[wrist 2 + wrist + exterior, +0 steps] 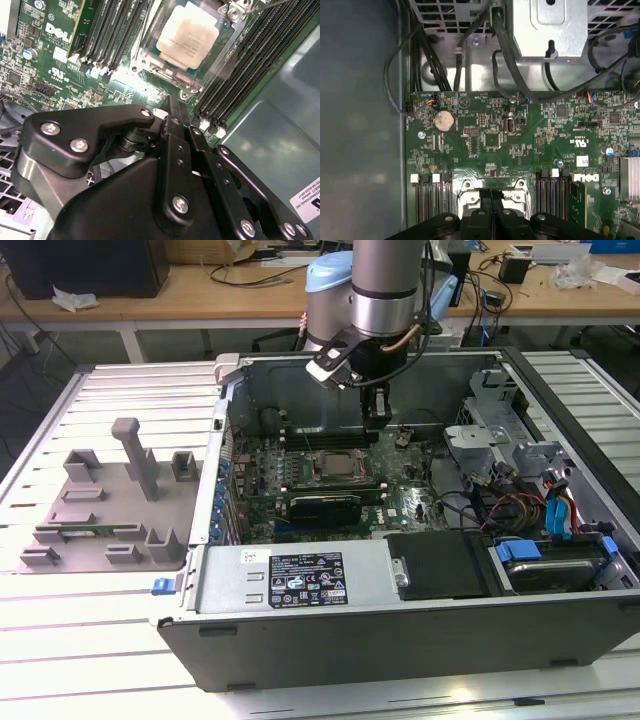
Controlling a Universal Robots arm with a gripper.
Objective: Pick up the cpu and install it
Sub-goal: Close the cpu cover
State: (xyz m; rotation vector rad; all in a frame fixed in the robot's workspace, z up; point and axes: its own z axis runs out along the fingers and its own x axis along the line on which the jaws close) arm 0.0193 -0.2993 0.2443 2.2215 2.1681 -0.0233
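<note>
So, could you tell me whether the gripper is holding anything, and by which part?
Nothing: the gripper is shut empty, and the cpu lies in its socket.

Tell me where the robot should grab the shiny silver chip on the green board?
Probably by two opposite edges of the cpu, on its raised silver top, coming straight down from above. It lies flat in the socket, whose metal frame sits close around it, so a sideways reach would likely be blocked.
</note>
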